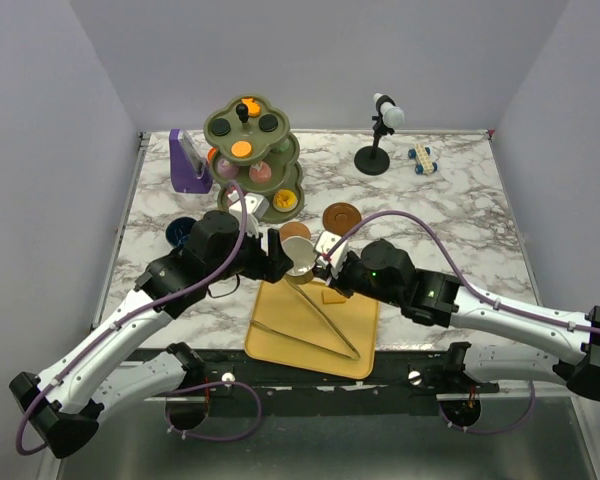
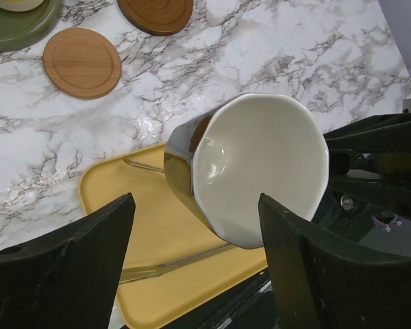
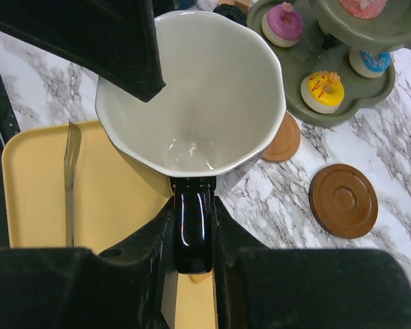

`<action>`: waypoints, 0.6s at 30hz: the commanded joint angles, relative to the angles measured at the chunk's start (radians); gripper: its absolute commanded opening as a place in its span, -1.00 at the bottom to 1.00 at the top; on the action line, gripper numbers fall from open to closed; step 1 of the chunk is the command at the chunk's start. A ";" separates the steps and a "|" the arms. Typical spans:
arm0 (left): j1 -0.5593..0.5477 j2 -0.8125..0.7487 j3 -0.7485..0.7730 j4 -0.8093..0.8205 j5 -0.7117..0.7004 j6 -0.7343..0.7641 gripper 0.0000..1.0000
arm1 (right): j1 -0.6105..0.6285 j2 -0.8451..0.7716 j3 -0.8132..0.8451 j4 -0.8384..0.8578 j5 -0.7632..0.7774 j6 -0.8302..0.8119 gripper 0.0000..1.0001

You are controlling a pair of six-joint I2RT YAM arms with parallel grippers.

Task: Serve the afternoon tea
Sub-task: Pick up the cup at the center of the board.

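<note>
right gripper (image 3: 192, 229) clamped on handle of mirror-finish cream-lined mug (image 3: 192, 82), mouth pointing at left gripper (image 2: 195, 219); left jaws apart either side of rim, not gripping yet, handoff imo

From above, the left arm (image 1: 205, 250) leaves most of the dark-blue mug (image 1: 175, 232) in view. The blue-and-white object (image 1: 421, 158) far back on the bench (image 1: 460, 200) is a small toy car. The right wrist view crops the green stand (image 3: 353, 103).
</note>
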 commanded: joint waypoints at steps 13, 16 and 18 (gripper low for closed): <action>0.020 0.070 0.046 0.007 -0.078 -0.024 0.44 | 0.037 0.012 0.009 0.181 0.120 0.068 -0.99; 0.019 0.103 0.061 0.004 -0.078 -0.022 0.34 | 0.047 0.015 0.005 0.196 0.136 0.079 -0.99; 0.019 0.115 0.063 0.006 -0.078 -0.026 0.33 | 0.053 0.021 0.002 0.208 0.158 0.089 -0.99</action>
